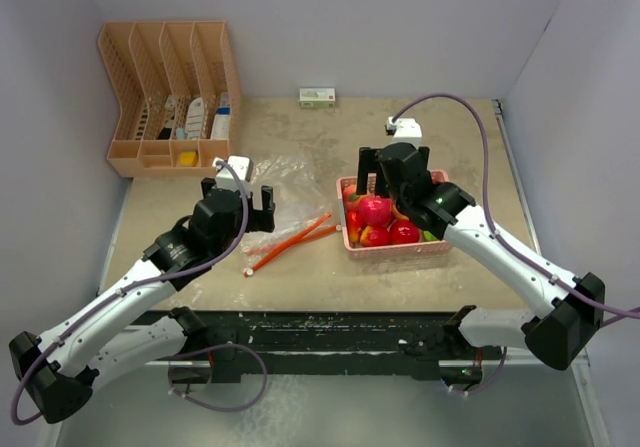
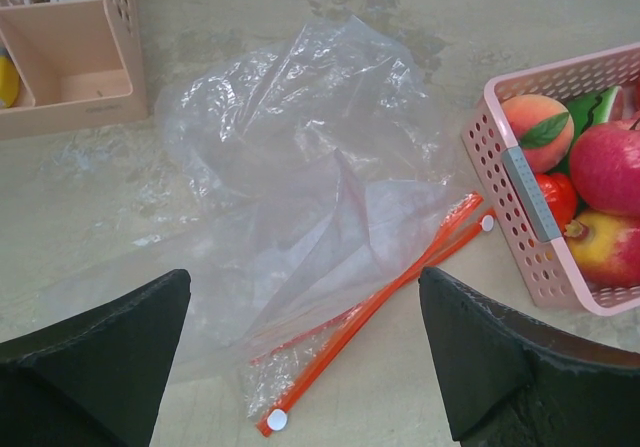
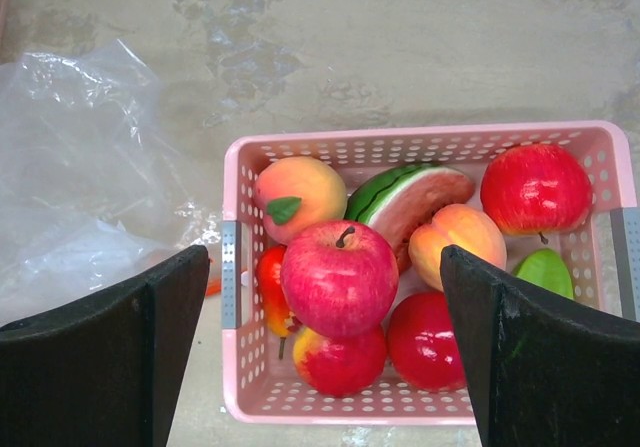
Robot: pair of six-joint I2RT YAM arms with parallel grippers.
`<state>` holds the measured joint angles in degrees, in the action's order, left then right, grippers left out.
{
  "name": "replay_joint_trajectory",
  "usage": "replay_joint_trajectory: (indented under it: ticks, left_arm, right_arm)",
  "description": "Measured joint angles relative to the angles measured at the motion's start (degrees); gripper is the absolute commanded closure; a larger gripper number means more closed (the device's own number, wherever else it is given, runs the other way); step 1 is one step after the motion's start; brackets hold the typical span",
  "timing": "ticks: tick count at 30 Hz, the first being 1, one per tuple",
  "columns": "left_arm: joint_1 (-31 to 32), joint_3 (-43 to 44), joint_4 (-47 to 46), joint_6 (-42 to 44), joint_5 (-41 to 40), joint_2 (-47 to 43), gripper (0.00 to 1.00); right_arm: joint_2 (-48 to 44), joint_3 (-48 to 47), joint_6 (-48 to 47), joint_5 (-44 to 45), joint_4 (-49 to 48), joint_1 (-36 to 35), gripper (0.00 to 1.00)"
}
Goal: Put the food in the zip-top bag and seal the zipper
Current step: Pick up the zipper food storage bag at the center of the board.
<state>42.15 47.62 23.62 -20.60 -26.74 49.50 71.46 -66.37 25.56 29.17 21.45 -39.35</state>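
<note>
Right gripper (image 3: 322,257) and left gripper (image 2: 303,275) are hovering released; the food (image 3: 535,187) is looking light, hard and slippery, best pinched across the middle of the top apple (image 3: 338,279)

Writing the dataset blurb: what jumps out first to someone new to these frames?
The pink basket heaped with glossy toy fruit sits right of centre, under the open right gripper. Left of it, a crumpled clear zip-top bag with a bright orange zipper lies below the open left gripper. A peach-coloured organizer stands at the back left.
</note>
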Motion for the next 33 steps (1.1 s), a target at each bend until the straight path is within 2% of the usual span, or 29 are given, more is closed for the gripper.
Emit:
replay_joint_trajectory:
  ticks: [6,9,12,13,18,23,27,33]
  left_arm:
    - [0.0,-2.19,-3.32,0.0,0.46,1.38,0.16]
    - [0.0,-3.32,-4.48,0.0,0.5,1.66,0.19]
    - [0.0,-5.22,-6.03,-0.09,0.26,1.68,0.31]
    - [0.0,-5.88,-6.4,-0.26,0.07,1.73,0.39]
    - [0.0,-7.23,-7.5,-1.27,-1.62,2.71,0.99]
    - [0.0,-6.93,-7.37,-2.34,-4.04,4.85,1.0]
    - [0.0,-2.69,-3.48,-3.04,-4.59,5.16,1.0]
    - [0.0,5.55,-1.92,-4.39,-4.35,-3.34,1.0]
  right_arm:
    - [-0.04,0.33,0.0,0.07,-0.13,0.0,0.0]
    - [-0.61,1.03,0.02,0.09,-0.46,0.0,0.01]
    - [-0.74,1.27,0.28,0.09,-0.52,0.0,0.01]
    - [-0.74,1.27,0.39,0.09,-0.59,0.0,0.01]
    - [-0.76,1.27,0.68,0.26,-0.68,0.0,0.0]
    - [-1.66,1.92,0.85,0.26,-0.72,0.0,0.0]
    - [-3.54,3.63,0.31,-1.6,-1.95,0.0,0.0]
    - [-10.43,12.57,-1.97,-11.69,-8.79,0.0,0.03]
